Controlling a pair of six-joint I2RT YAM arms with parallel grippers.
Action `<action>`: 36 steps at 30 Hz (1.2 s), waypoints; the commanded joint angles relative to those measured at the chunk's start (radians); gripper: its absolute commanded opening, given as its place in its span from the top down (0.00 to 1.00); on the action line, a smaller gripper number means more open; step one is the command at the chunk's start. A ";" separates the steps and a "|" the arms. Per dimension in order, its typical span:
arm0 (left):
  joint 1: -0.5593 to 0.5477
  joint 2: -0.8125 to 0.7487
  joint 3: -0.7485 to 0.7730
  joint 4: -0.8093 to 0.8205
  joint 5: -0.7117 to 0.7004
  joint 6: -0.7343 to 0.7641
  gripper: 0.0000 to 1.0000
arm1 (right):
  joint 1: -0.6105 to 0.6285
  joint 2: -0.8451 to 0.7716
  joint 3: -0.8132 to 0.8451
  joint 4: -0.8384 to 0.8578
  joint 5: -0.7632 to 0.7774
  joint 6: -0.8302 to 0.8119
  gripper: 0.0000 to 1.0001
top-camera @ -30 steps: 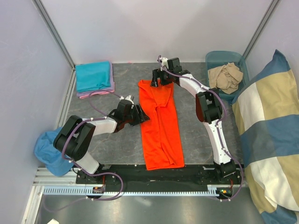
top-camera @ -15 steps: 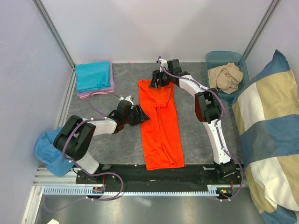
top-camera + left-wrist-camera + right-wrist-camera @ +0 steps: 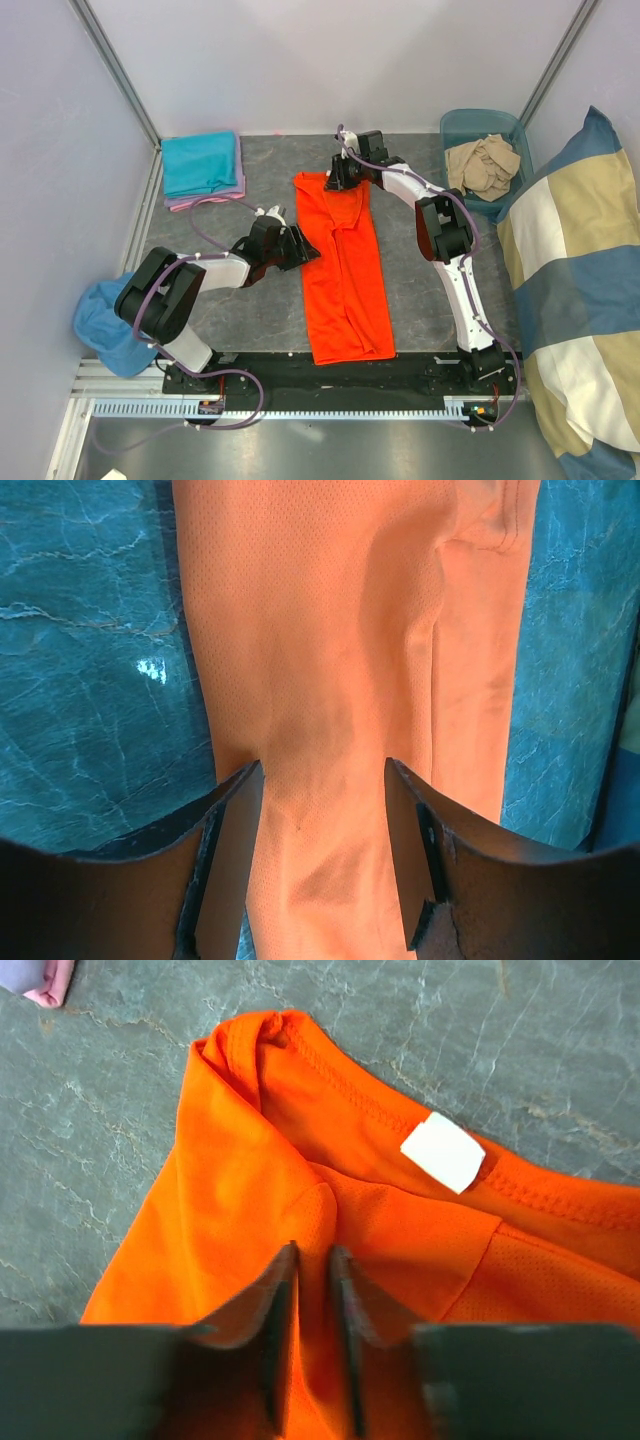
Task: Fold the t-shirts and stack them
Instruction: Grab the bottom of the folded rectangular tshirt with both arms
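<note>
The floor of the cell is a grey, marbled stone-look table, closed in by pale walls with metal posts in the far corners. At the far left lies a folded teal t-shirt on top of a pink-lilac t-shirt. At the far right a teal bin holds crumpled beige t-shirts, and a big blue-and-beige cushion fills the right side. A blue cloth is bunched beside the left arm's base.

The orange t-shirt lies in a long, narrow strip down the middle of the table, collar at the far end and hem near the arm bases. The left gripper sits at the strip's left edge about halfway along, its jaws standing well apart with flat orange cloth showing between them; whether it touches the cloth I cannot tell. The right gripper is at the collar end, just short of the white neck label, its jaws drawn narrow on a raised fold of the orange cloth
</note>
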 commanded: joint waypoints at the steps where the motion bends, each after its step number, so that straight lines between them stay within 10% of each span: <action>1: -0.002 0.023 -0.019 -0.009 0.012 -0.021 0.40 | 0.005 0.010 -0.026 0.018 -0.025 -0.011 0.78; 36: -0.002 0.010 -0.027 -0.014 0.012 -0.015 0.42 | -0.018 -0.197 -0.214 0.168 0.085 0.064 0.81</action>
